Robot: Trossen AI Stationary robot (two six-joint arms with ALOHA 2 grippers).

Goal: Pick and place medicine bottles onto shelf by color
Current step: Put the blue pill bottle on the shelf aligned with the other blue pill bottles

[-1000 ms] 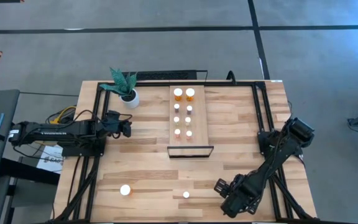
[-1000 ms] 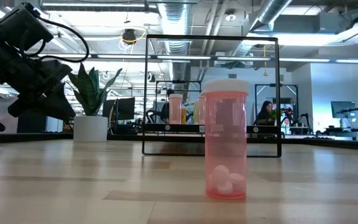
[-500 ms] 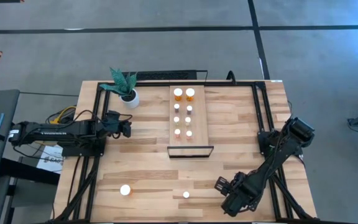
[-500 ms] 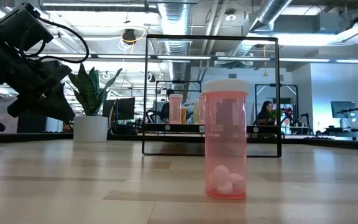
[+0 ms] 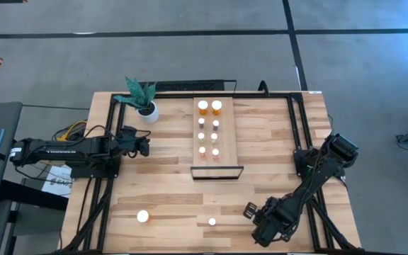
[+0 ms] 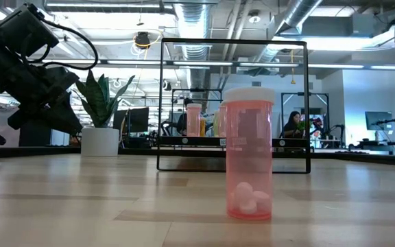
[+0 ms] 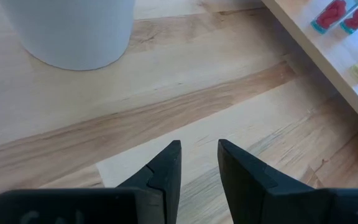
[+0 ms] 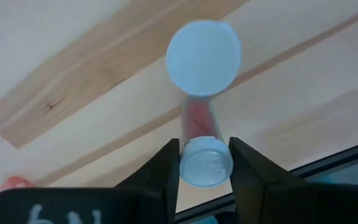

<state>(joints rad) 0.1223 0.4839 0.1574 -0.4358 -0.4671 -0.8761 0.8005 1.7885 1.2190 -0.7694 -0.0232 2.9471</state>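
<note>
Right end effector hung low over the near right part of the surface, and from its wrist its two dark fingers stood apart on either side of a small white-capped bottle; whether they actually pressed on it I could not tell. Just past that one, a second bottle showed its round white cap toward the wrist camera. From above, a small bottle stood on the bare wood just beside the right end effector, and a larger orange one stood well apart from it toward the near left. At surface height a pink bottle with a white cap stood upright close to the camera, a few white pills at its bottom. The shelf lay in the middle of the surface with its black frame at the near end, and two rows of bottles stood on it, the two larger orange ones at the far end. Left end effector waited near the potted plant, its fingers slightly apart and holding nothing, just above the wood.
</note>
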